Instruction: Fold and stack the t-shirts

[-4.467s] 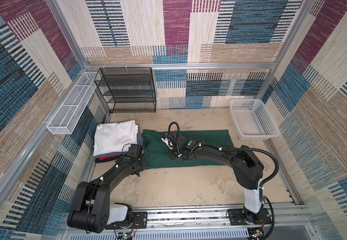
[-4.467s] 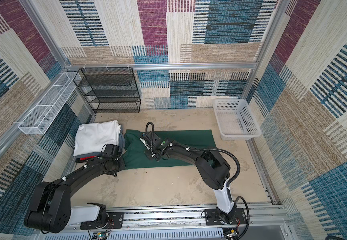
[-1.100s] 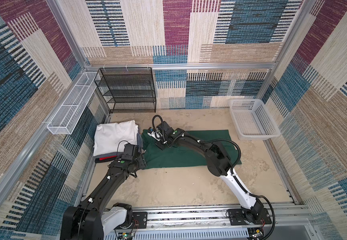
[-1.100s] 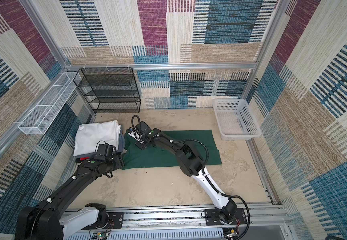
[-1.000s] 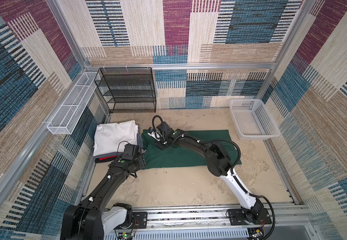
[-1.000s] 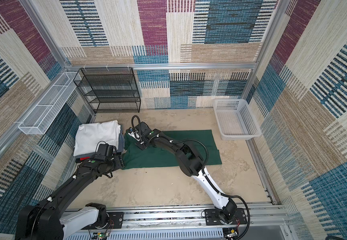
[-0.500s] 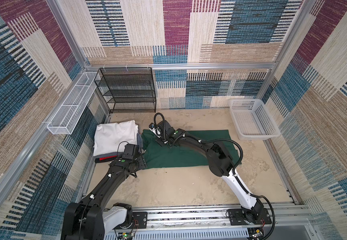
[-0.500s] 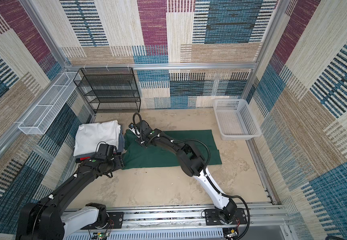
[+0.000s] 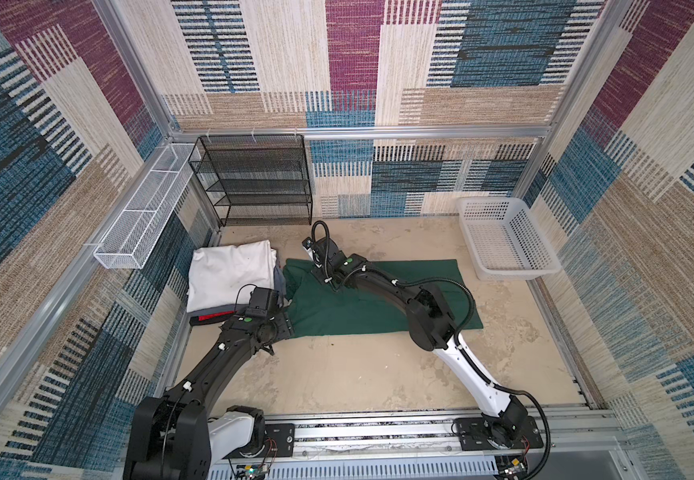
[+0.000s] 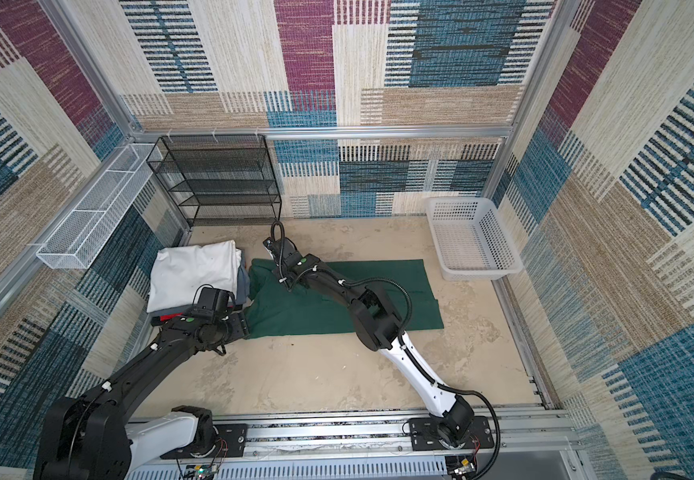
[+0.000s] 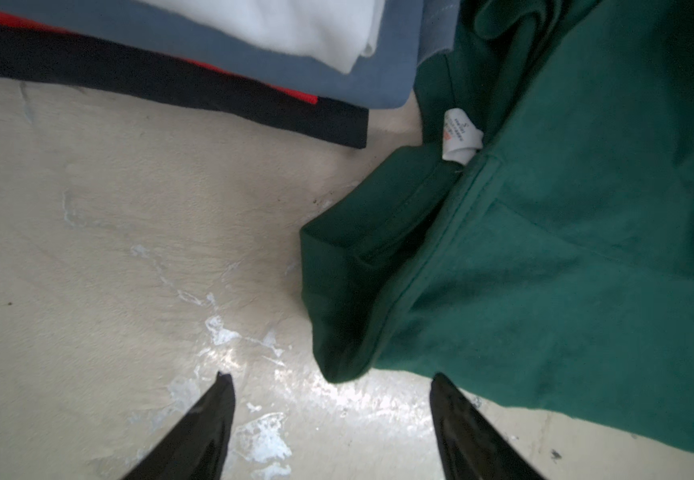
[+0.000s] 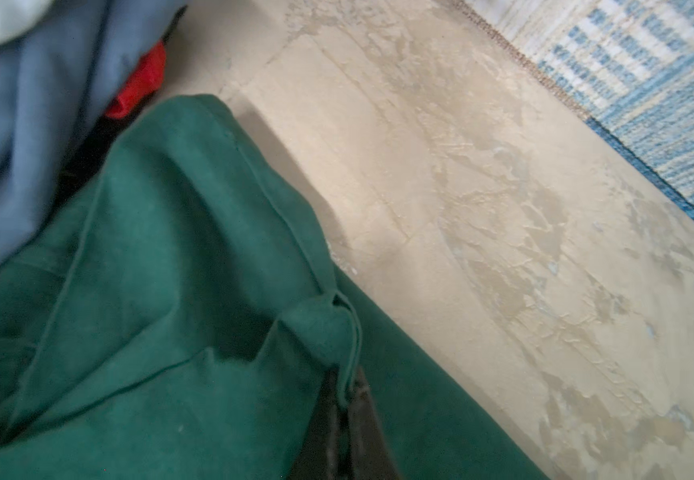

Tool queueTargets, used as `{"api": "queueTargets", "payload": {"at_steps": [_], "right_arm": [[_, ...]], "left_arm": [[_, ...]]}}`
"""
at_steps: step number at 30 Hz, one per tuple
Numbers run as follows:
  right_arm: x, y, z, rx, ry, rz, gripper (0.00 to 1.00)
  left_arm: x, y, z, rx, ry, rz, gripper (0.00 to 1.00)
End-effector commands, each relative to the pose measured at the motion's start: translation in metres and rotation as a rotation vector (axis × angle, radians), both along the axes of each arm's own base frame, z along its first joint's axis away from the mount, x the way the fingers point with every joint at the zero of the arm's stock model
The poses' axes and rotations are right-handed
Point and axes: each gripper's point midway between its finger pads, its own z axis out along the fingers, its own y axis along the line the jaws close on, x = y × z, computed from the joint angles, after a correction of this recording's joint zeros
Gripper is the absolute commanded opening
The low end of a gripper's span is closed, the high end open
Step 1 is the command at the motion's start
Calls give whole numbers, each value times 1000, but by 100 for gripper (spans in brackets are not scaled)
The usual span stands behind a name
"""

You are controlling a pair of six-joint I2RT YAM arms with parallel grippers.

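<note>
Right wrist view: right gripper [image 12: 345,390], lower centre, jaws nearly together pinching a hem of the dark green t-shirt [image 12: 170,291], probably to lift that corner for folding. Left gripper [image 11: 332,415]: jaws wide, empty, poised by the neighbouring corner. Shirt lies mid-frame in both top views, just beside the folded stack [image 9: 228,278], its likely destination.

both arms looking mostly matte black, lowest link wearing white shell. left arm [image 9: 228,353]: boxy black camera [image 9: 264,299] sitting on wrist, thin cable curling off it. right arm [image 9: 382,286]: fat ribbed black hose [image 9: 472,305] running alongside, white ties [image 9: 395,282] pinning it. green dot sticker [image 9: 349,261] showing near each wrist. left pincer [image 11: 330,375] fingers [image 11: 208,419] tapering into glossy black points. black base plates [image 9: 467,434] sitting bolted on silver rail [image 9: 378,430].
</note>
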Motion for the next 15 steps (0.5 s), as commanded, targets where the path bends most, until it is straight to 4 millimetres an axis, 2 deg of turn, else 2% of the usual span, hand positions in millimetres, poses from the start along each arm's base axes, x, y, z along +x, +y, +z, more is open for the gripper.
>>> {"api": "queueTargets", "payload": {"at_steps": [1, 5, 7, 12, 15], "right_arm": [[10, -18, -1, -29, -3, -79, 50], [17, -35, 12, -1, 13, -150, 64], [19, -47, 20, 8, 23, -187, 65], [11, -80, 26, -9, 45, -243, 65], [6, -106, 23, -12, 39, -273, 81]], "left_arm": [[1, 2, 4, 1, -7, 16, 75], [1, 0, 11, -4, -12, 6, 74], [3, -8, 20, -33, -40, -39, 75], [10, -25, 62, -95, -202, -110, 78], [15, -33, 75, -113, -222, -134, 77]]}}
